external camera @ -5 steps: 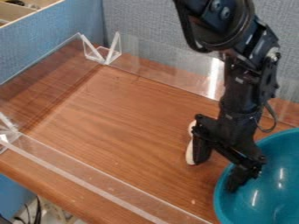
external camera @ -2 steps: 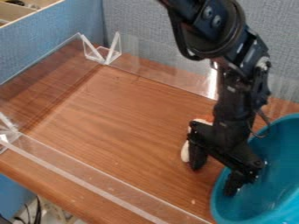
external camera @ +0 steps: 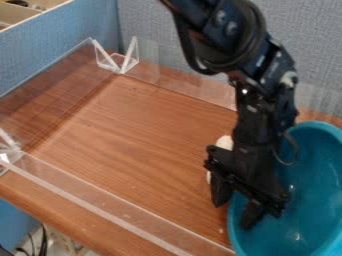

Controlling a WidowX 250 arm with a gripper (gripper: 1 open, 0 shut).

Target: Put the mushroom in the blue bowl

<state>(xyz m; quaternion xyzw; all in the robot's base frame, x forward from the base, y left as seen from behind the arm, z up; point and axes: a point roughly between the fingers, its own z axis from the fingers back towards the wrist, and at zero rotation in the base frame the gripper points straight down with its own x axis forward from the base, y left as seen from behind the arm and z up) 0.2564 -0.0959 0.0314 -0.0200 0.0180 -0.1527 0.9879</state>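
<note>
The mushroom (external camera: 225,145) lies on the wooden table. Only a small cream-white bit of it shows, at the far side of my gripper (external camera: 239,196); the rest is hidden behind the black fingers (external camera: 219,187). The gripper points straight down at the table, its jaws narrow and astride the bowl's left rim, with the mushroom behind the left finger. I cannot make out whether they press on it. The blue bowl (external camera: 310,190), large and glossy turquoise, stands partly under the gripper at the lower right, with its rim between the fingers.
A clear acrylic wall (external camera: 94,205) runs along the table's near edge, with another (external camera: 187,78) at the back. Bare wooden tabletop (external camera: 120,130) stretches to the left of the gripper. A blue partition (external camera: 54,50) stands at the back left.
The gripper has come nearer the camera and lower at the bowl's rim, and its jaws have narrowed. More of the mushroom is now covered. The bowl sits further left in view.
</note>
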